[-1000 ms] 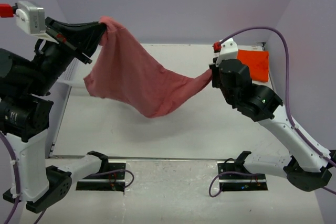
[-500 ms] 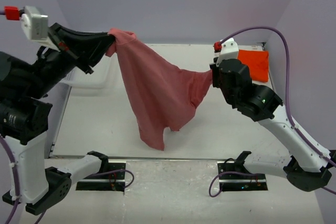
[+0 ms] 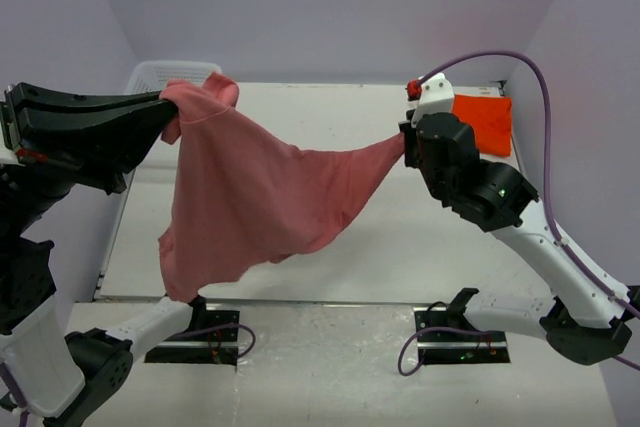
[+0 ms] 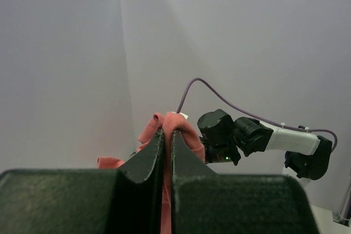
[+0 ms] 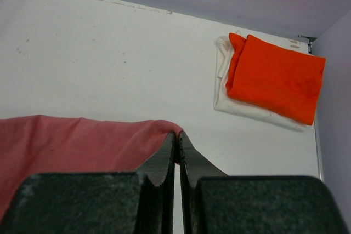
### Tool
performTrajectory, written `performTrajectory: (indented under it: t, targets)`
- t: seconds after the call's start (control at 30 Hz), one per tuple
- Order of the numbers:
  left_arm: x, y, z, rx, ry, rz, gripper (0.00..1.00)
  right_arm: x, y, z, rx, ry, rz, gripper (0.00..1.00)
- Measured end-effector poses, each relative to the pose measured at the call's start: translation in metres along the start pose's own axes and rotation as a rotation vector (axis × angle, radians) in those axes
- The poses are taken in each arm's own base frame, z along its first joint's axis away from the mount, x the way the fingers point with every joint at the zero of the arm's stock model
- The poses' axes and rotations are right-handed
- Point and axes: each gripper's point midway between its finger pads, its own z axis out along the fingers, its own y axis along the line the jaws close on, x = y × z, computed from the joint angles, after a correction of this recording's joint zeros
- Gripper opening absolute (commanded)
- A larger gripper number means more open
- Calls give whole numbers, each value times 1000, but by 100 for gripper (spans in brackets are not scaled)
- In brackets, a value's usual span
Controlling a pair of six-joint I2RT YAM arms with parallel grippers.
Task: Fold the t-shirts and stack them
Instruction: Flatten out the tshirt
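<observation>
The rim of a white mesh basket (image 3: 160, 71) is seen at the far-left corner of the table (image 3: 400, 247), behind the left arm. The left gripper (image 3: 166, 110) is raised above the left side of the table. Its jaws are pressed together on a bunched edge of the rose-red t-shirt (image 3: 260, 187). In the left wrist view, the cloth is pinched between the two dark fingers (image 4: 145, 160) and bulges over their tips.

The rose-red t-shirt is held in the air between the two arms. From the left grip it hangs down in a wide sheet. In the overhead view, its lower-left corner reaches past the near edge of the table. Whether the table is touched cannot be told. Toward the right, the shirt narrows into a stretched band that ends at the right gripper (image 3: 404, 147).

The jaws of the right gripper are closed on a corner of the same shirt. In the right wrist view, the cloth edge meets the fingertips (image 5: 164, 157), and almost no gap is left between them.

At the far-right corner of the table, a folded orange t-shirt (image 3: 483, 123) lies flat on a folded white t-shirt (image 5: 220, 89). An edge of the white t-shirt shows beside the orange one. This stack is well apart from the held shirt. A purple cable (image 3: 520, 62) is looped above the right arm.
</observation>
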Motion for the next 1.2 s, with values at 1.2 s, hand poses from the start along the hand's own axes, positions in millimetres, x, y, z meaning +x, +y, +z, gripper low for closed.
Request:
performTrajectory:
  t: [1.2]
  targets:
    - [452, 354, 25, -730, 784, -202, 0, 36, -19, 49, 198, 118, -67, 0]
